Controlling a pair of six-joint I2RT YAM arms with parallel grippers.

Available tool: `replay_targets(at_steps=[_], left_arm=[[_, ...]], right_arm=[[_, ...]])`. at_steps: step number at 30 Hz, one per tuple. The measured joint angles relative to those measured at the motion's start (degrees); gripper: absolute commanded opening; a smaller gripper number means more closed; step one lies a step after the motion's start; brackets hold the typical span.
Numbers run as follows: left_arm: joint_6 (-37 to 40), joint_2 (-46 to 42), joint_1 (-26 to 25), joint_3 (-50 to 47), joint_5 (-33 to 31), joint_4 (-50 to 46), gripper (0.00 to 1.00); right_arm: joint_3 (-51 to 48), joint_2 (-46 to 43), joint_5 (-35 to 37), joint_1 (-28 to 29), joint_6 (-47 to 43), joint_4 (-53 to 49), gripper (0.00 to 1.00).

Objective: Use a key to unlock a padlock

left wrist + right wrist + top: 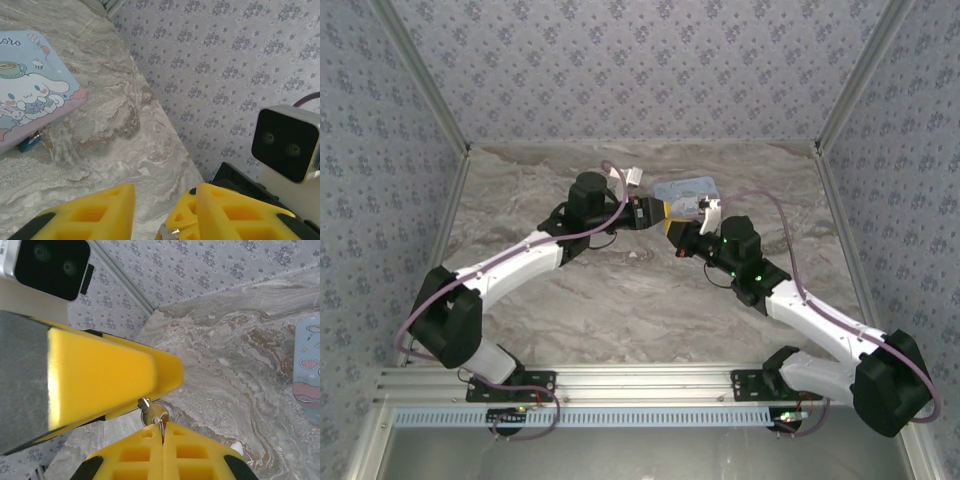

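Handover posture is noted above the table (620, 300), mid-air and just near of the tin (685, 190), which is set at far centre. The meeting is judged a passing or regrasp of the key before the lock is approached.

The left gripper (162, 202) is seen with fingers apart and a clear gap between them, nothing clamped. The right gripper (162, 429) is pinched tight on the key (156, 416), whose head is left protruding toward a left finger.

The padlock (29, 143) is found against the tin's edge, untouched and well apart from both grippers. Its shackle is hard to make out.

The key's blade is hidden between the pads. Contact with the left finger cannot be settled.
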Motion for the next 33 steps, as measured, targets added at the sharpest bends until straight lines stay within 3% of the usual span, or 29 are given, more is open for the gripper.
replay_targets(at_steps=[11,19,27,33], left_arm=[[0.7,0.1,0.0,0.7,-0.3,-0.3,0.03],[2.9,-0.3,0.0,0.8,-0.8,-2.8,0.0],[5.4,-3.9,0.5,0.8,-1.8,-5.1,0.0],[6.8,-5.7,1.8,0.8,-1.8,-7.1,0.0]], right_arm=[[0.1,-0.2,0.0,0.0,0.0,-0.6,0.0],[0.2,-1.7,-3.4,-2.8,-0.6,-2.7,0.39],[0.2,-5.2,-13.1,-9.9,-0.9,-3.4,0.79],[-2.4,-6.0,-20.3,-16.4,3.0,4.6,0.99]])
